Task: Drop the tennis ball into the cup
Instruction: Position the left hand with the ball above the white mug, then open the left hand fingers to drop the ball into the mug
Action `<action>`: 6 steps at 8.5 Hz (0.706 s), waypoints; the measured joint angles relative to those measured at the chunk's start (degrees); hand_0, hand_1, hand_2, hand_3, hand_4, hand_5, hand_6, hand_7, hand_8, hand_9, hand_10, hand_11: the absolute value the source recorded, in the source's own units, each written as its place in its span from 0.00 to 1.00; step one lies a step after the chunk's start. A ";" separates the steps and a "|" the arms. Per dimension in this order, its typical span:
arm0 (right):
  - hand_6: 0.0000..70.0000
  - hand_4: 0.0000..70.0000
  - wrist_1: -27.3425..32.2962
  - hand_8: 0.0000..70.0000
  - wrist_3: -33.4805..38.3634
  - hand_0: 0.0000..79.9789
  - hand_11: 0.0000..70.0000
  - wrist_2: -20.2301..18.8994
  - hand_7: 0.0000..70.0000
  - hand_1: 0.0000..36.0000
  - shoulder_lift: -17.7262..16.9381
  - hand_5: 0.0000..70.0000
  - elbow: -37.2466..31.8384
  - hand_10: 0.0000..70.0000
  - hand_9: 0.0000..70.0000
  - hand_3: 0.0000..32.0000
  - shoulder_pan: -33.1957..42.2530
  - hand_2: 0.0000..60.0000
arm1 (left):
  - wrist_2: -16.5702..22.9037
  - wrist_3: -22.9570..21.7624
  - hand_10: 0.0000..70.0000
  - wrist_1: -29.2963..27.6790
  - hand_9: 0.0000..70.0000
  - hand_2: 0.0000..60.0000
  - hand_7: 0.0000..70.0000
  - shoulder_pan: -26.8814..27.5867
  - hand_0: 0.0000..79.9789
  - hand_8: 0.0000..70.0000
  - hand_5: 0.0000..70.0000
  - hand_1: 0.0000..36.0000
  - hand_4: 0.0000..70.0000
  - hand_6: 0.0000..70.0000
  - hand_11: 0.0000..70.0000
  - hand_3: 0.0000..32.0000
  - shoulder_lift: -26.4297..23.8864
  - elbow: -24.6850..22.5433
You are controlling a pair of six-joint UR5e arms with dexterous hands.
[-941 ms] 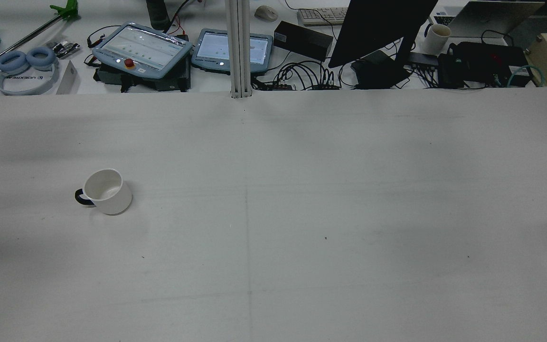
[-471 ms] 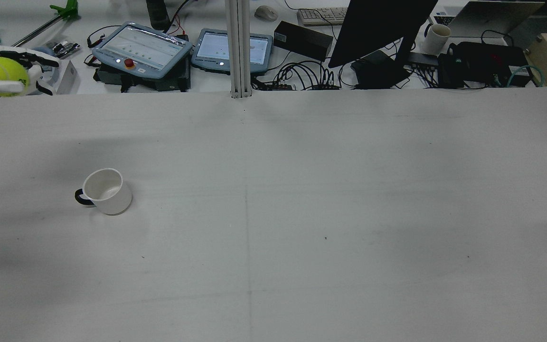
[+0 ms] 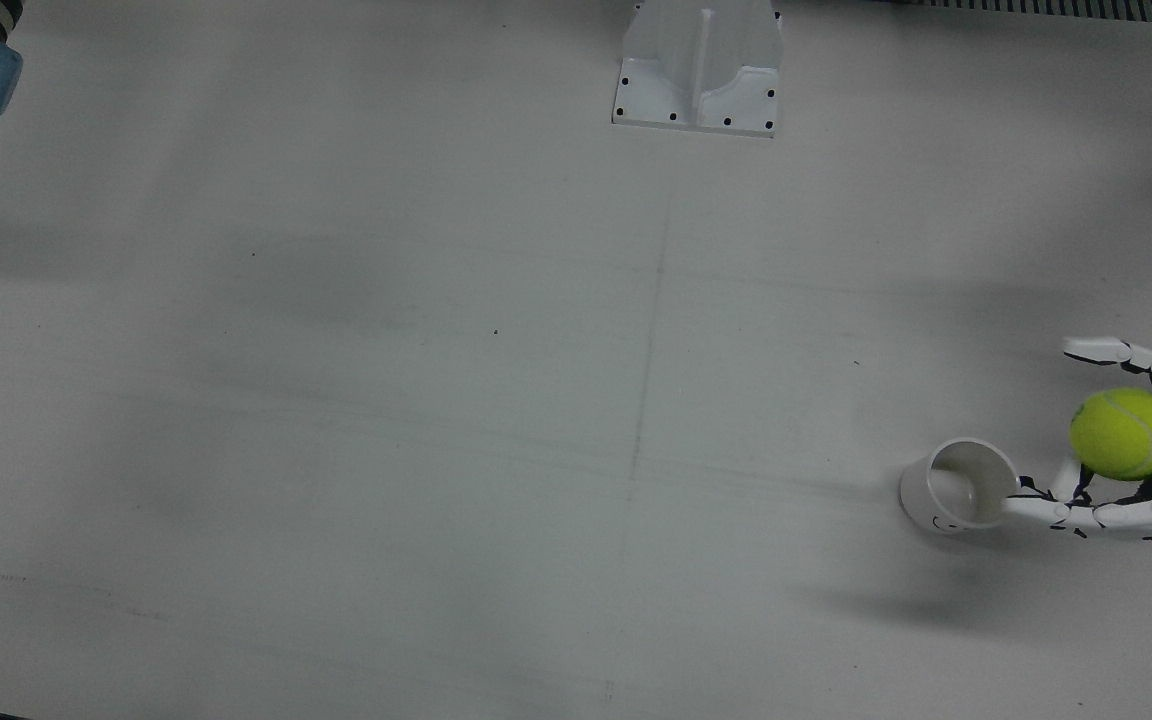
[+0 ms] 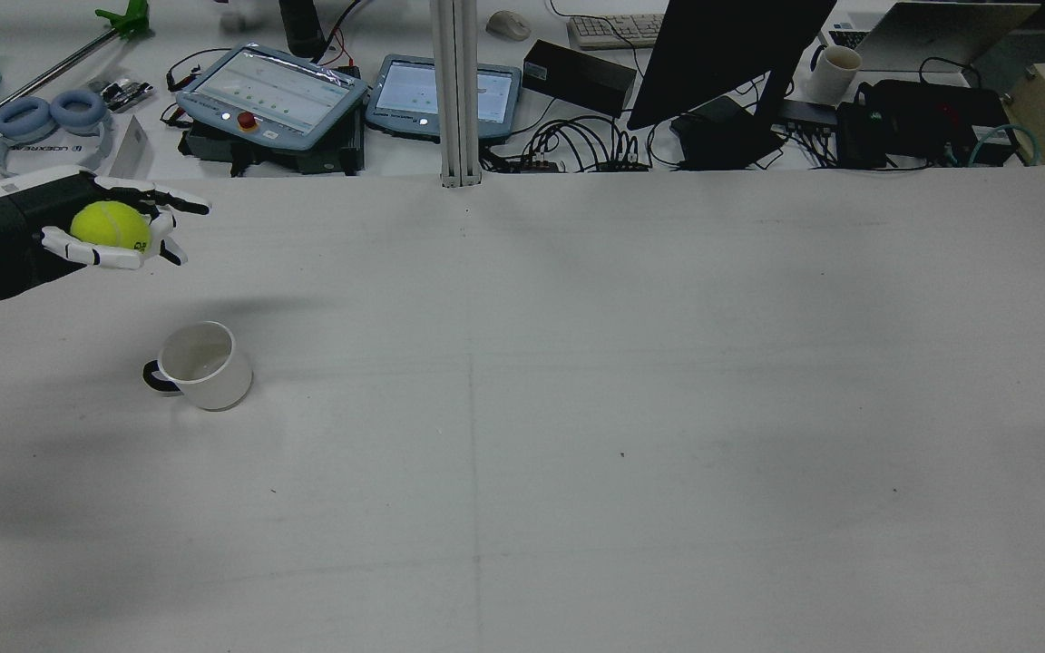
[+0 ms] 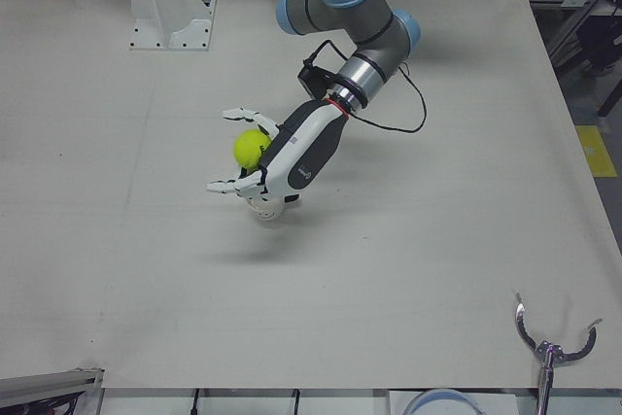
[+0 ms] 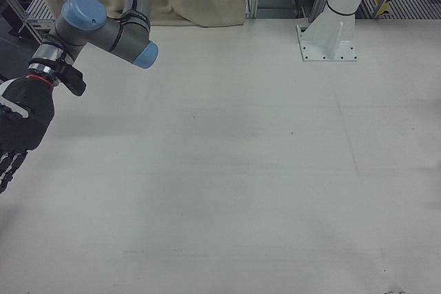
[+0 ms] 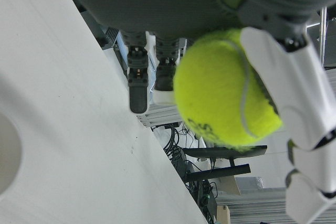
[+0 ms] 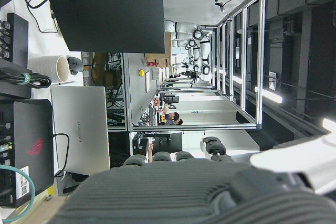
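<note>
My left hand (image 4: 60, 238) is shut on the yellow-green tennis ball (image 4: 110, 225) and holds it well above the table. The white cup (image 4: 205, 365) with a dark handle stands upright and empty on the table's left half. In the front view the ball (image 3: 1126, 433) hangs just to the right of the cup (image 3: 961, 485), beside its mouth, with a finger (image 3: 1046, 510) reaching past the rim. In the left-front view the hand (image 5: 306, 148) covers most of the cup (image 5: 267, 209). The left hand view shows the ball (image 7: 226, 87) against the palm. My right hand (image 6: 21, 125) hangs off the table's side, open and empty.
The white post base (image 3: 696, 70) is bolted at the table's middle near the robot. Past the far edge lie two teach pendants (image 4: 273, 91), a monitor (image 4: 722, 54), headphones (image 4: 46, 118) and cables. A metal claw tool (image 5: 549, 342) sits at the near corner.
My left hand with the ball came in from the rear view's left edge, then moved right and down toward the cup. The cup has not moved.
</note>
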 measured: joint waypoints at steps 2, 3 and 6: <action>0.00 0.00 0.02 0.00 0.02 0.00 0.00 0.00 0.00 0.00 0.02 0.00 -0.08 0.00 0.00 0.00 -0.05 0.00 | -2.20 0.48 0.29 -0.02 0.93 0.38 1.00 2.47 0.50 0.59 0.11 0.20 0.53 0.56 0.42 0.00 0.15 0.46; 0.00 0.00 0.01 0.00 0.03 0.00 0.00 0.00 0.00 0.00 0.03 0.00 -0.10 0.00 0.00 0.00 -0.08 0.00 | -2.84 0.46 0.15 0.00 0.69 0.17 1.00 3.05 0.44 0.42 0.08 0.08 0.44 0.50 0.21 0.00 0.03 0.65; 0.00 0.00 -0.01 0.00 0.03 0.00 0.00 0.00 0.00 0.00 0.01 0.00 -0.11 0.00 0.00 0.00 -0.09 0.00 | -3.42 0.25 0.00 -0.22 0.04 0.17 0.30 3.40 0.49 0.00 0.00 0.29 0.21 0.02 0.00 0.00 0.17 0.73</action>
